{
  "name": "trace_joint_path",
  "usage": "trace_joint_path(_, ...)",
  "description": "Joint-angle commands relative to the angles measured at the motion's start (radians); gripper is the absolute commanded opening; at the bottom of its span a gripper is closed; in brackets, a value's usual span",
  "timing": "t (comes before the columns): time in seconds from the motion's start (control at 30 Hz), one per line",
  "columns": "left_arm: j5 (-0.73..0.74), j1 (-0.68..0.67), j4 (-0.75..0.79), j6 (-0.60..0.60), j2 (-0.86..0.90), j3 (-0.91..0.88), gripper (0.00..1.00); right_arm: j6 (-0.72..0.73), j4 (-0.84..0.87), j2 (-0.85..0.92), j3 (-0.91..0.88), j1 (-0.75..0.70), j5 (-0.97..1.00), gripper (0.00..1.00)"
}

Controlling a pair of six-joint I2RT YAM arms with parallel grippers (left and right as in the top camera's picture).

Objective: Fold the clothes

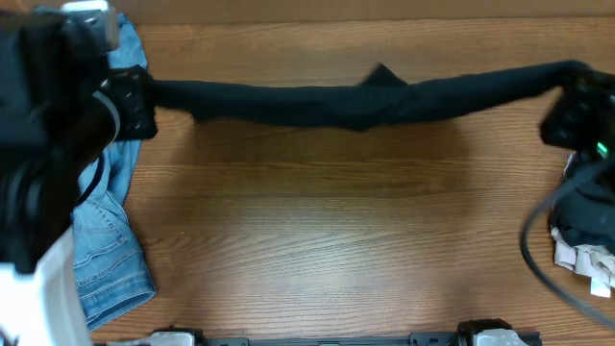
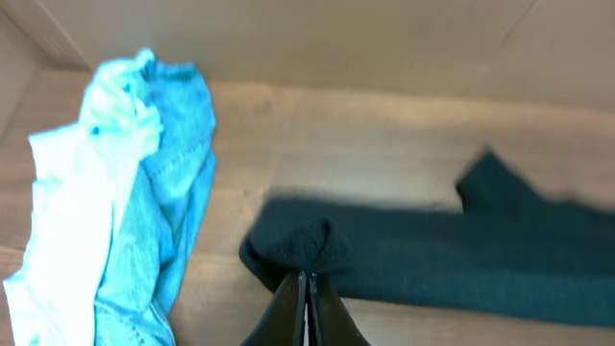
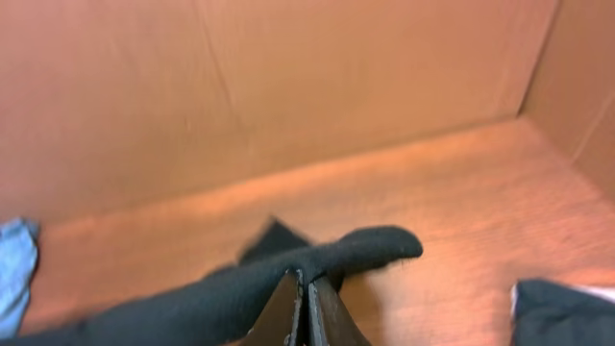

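Observation:
The black T-shirt [image 1: 346,101] hangs stretched in a long band between my two grippers across the far side of the table. My left gripper [image 1: 144,96] is shut on its left end [image 2: 298,245]; my left jaws [image 2: 306,279] pinch the cloth. My right gripper [image 1: 569,82] is shut on its right end [image 3: 365,252], pinched at my right jaws [image 3: 304,281]. Blue denim jeans [image 1: 106,240] lie at the left with a light blue shirt [image 2: 67,211] beside them; the jeans also show in the left wrist view [image 2: 178,144].
A dark garment [image 1: 577,216] with white labels [image 1: 586,259] lies at the right edge, also in the right wrist view [image 3: 562,308]. Wooden walls [image 3: 288,86] stand behind the table. Bare wood tabletop [image 1: 336,231] spans the middle and front.

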Motion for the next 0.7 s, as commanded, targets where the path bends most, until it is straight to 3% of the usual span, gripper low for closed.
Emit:
trace_joint_path(0.0, -0.007, -0.002, 0.064, -0.025, -0.045, 0.011, 0.04, -0.006, 0.023, -0.025, 0.029, -0.007, 0.092, 0.04)
trace_joint_path(0.23, -0.013, -0.002, 0.094, -0.04, 0.113, 0.011, 0.04, -0.033, 0.04, 0.326, 0.029, -0.008, 0.072, 0.04)
trace_joint_path(0.3, -0.013, -0.002, 0.16, -0.039, 0.269, 0.011, 0.04, -0.076, 0.176, 0.529, 0.029, -0.013, 0.001, 0.04)
trace_joint_path(0.37, -0.015, 0.002, 0.254, -0.028, 0.351, 0.011, 0.04, -0.078, 0.299, 0.612, 0.029, -0.016, -0.019, 0.04)
trace_joint_path(0.5, -0.001, 0.051, 0.519, -0.13, 0.41, 0.034, 0.04, -0.058, 0.505, 0.629, 0.132, -0.018, -0.043, 0.05)
trace_joint_path(0.67, 0.032, 0.114, 0.531, -0.15, 0.377, 0.259, 0.04, -0.058, 0.412, 0.629, 0.462, -0.057, -0.036, 0.05)
